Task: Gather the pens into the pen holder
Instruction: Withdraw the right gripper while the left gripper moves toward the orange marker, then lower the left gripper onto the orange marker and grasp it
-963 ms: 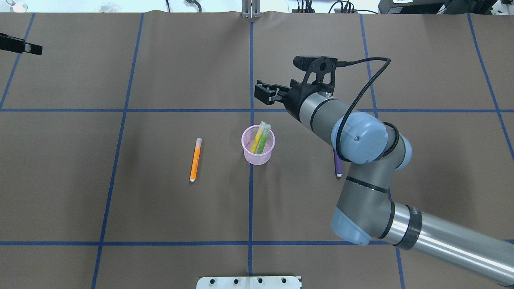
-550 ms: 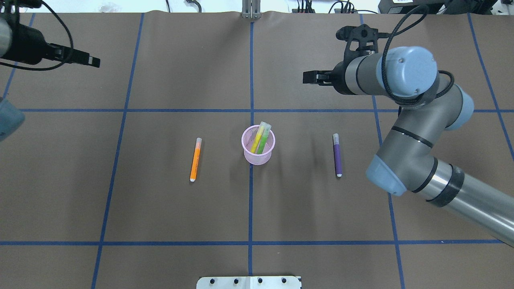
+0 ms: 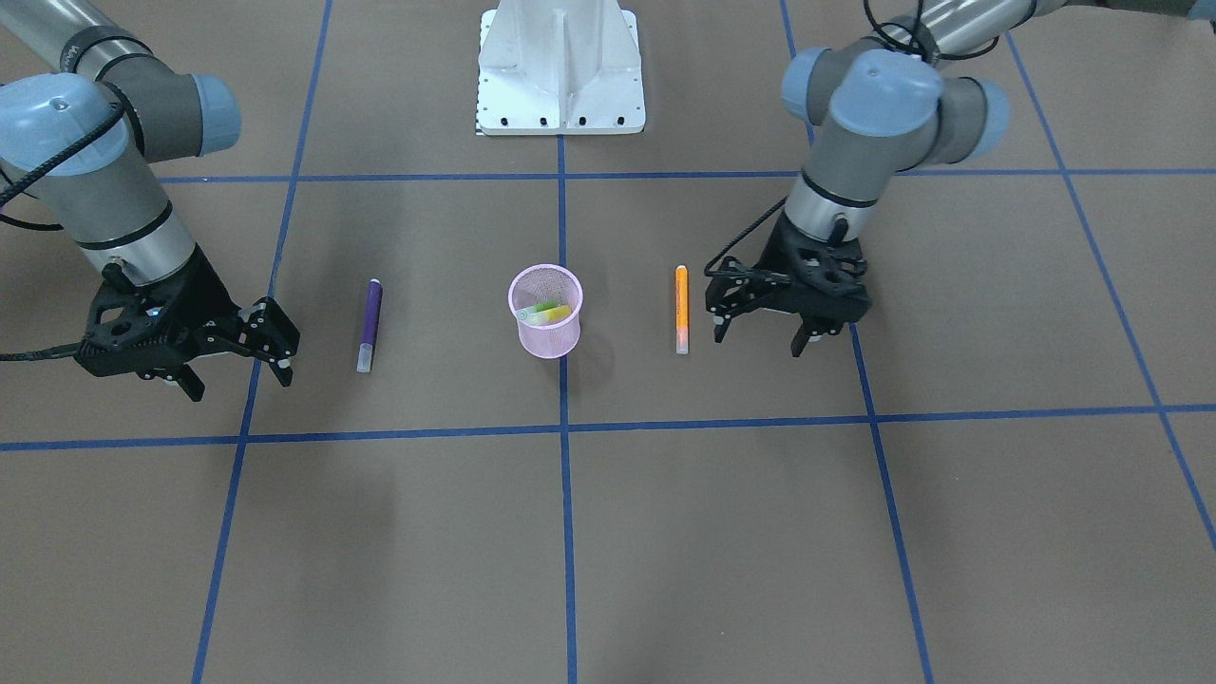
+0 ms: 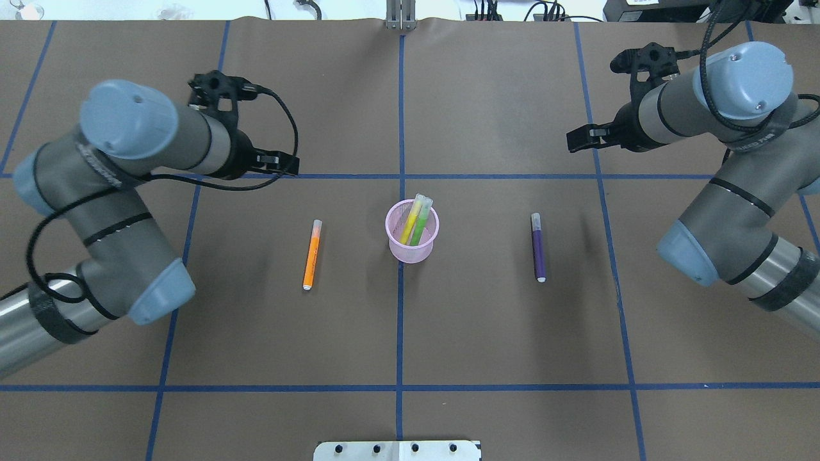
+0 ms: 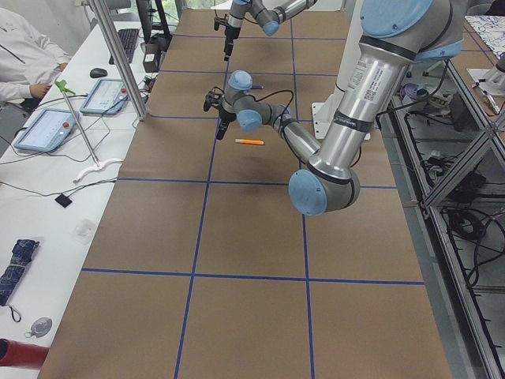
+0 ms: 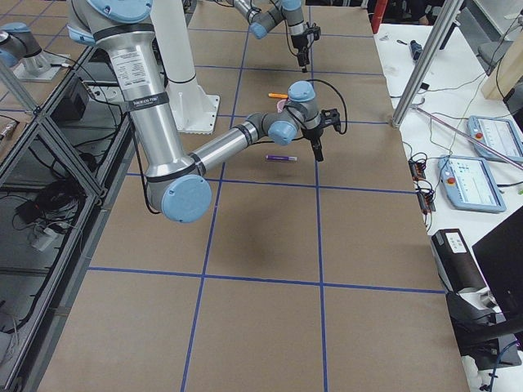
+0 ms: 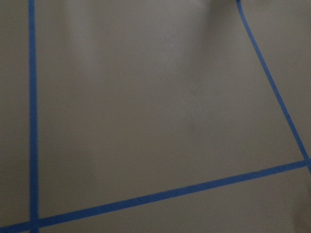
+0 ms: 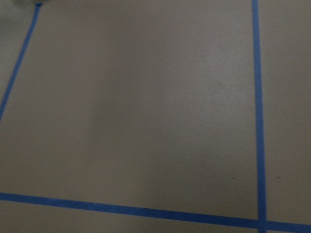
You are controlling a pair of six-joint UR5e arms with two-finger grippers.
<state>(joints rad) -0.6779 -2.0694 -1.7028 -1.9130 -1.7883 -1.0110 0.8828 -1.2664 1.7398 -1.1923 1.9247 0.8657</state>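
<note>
on the table [image 4: 487, 320], a brown mat covers the whole top, marked into large squares by blue tape lines [image 4: 400, 333]. the mat lies flat and unmarked apart from the tape. the robot's white base plate [image 3: 560, 66] sits at the table edge on the centre line.

pen holder [image 4: 413, 253]: pink mesh cup, upright, on the centre tape line near mid-table. it holds a green pen [image 4: 421, 224] and a yellow pen [image 4: 409, 225], both leaning, with their cap ends above the rim.

orange pen [image 4: 311, 255]: flat on the mat, on the robot's left of the cup, well apart from it. purple pen [image 4: 538, 250]: flat on the mat, on the robot's right of the cup, also well apart. both lie roughly parallel to the centre line.

left gripper [image 3: 760, 337]: fingers spread, nothing between them, pointing down over the mat just beside the orange pen, not touching it. right gripper [image 3: 237, 370]: fingers spread, empty, near the purple pen on its outer side, apart from it.

both wrist cameras show only dim mat and tape.

room: a white bench [image 5: 47, 205] runs along the table's far side, carrying tablets [image 5: 49, 129], cables and a folded umbrella [image 5: 20, 264]. a person [image 5: 24, 55] in a white top is at its end. metal frame rails and loose cables line the robot's side.
</note>
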